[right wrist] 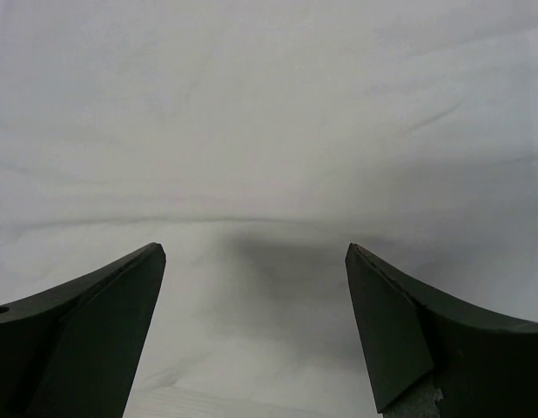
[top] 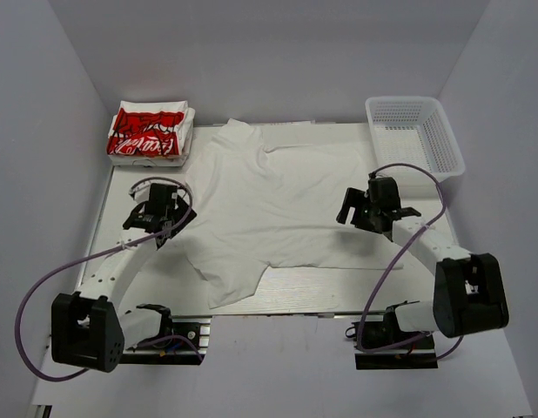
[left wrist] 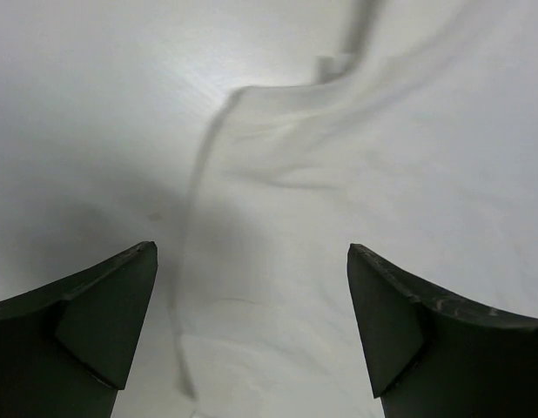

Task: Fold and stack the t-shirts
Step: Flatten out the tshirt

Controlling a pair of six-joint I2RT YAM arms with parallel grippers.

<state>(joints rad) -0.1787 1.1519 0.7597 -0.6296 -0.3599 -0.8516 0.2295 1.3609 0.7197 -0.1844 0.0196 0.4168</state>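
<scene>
Table [top: 295,300]: left pincer [left wrist: 252,252], right pincer [right wrist: 254,248] agape.

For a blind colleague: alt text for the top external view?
A plain white t-shirt lies spread between the left gripper and right gripper. Folded red-print t-shirts sit back left, a mesh basket back right.

folded t-shirts [top: 150,132]: lettering too small to read | white t-shirt [top: 278,200]: cut off in both wrist views

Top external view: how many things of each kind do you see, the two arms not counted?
Plain white t-shirt, spread out: 1
Stack of folded red-print t-shirts: 1 (layers cannot be counted)
White mesh basket: 1
Total: 3
</scene>
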